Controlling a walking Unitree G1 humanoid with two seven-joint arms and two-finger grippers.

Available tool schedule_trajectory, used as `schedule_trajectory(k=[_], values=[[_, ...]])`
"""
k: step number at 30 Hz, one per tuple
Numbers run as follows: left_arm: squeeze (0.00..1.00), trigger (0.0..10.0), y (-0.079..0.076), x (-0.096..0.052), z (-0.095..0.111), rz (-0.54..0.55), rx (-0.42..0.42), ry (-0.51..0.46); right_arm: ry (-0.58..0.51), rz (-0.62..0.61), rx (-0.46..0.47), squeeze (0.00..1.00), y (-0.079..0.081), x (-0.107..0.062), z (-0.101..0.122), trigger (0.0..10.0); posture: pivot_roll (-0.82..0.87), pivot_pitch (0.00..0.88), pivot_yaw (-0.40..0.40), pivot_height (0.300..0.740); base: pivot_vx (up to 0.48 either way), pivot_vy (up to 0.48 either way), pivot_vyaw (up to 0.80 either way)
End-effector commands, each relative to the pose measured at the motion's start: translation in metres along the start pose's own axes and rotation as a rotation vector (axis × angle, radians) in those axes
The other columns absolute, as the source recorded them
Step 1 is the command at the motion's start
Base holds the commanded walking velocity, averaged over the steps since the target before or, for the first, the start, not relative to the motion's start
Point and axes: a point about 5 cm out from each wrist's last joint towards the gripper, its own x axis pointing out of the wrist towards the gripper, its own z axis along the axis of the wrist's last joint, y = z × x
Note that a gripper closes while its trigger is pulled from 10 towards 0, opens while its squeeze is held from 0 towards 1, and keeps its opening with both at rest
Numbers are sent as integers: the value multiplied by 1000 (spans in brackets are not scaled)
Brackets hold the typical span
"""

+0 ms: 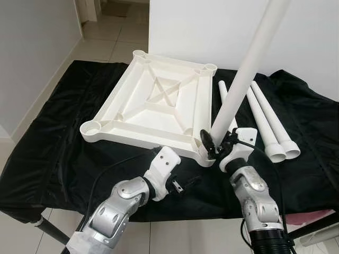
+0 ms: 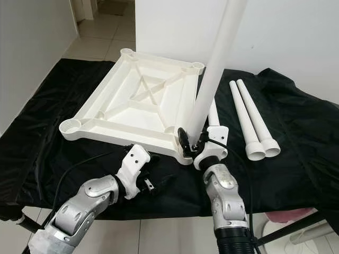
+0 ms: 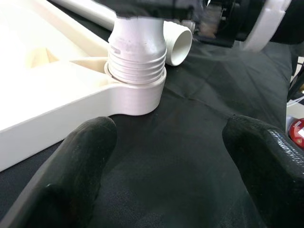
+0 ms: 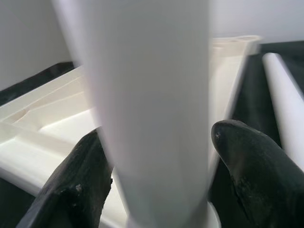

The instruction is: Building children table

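At the near edge of the bench (image 1: pixel 47 174), draped in black cloth, my left tool (image 1: pixel 186 183) rests low on the fabric with its two fingers (image 3: pixel 80 161) spread wide and nothing between them, aimed at the near right corner of the upturned tabletop (image 1: pixel 153 103). My left arm reaches in from the near left, bent at the elbow. Just beyond, my right tool (image 1: pixel 216 147) is open around the base of the standing leg (image 1: pixel 249 66), one finger on each side of it, the right arm rising almost straight up from below. That leg stands in the near right corner socket (image 3: pixel 135 92), leaning off to the far right; its threads still show above the collar, so I judge it only partly screwed home. So the build is at an early stage, as I read it: one leg of four going in, the other corner sockets open. Farther right, the loose legs (image 1: pixel 267 124) lie side by side on the cloth, waiting their turn.
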Motion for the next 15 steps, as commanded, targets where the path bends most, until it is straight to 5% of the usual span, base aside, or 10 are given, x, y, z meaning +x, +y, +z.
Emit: schedule_trajectory(k=[1, 8, 15], values=[[0, 10000, -2, 0, 4, -22, 8, -13, -1, 57, -47, 0, -3, 2, 2, 10000, 6, 0, -69, 740, 0, 0, 0], [0, 10000, -1, 1, 5, -22, 9, -16, 50, 267, -165, 0, -13, 5, 4, 10000, 2, 0, -63, 740, 0, 0, 0], [0, 10000, -1, 2, 6, -25, 8, -16, 97, 347, -161, 0, -17, 12, -1, 10000, 7, 0, -64, 740, 0, 0, 0]])
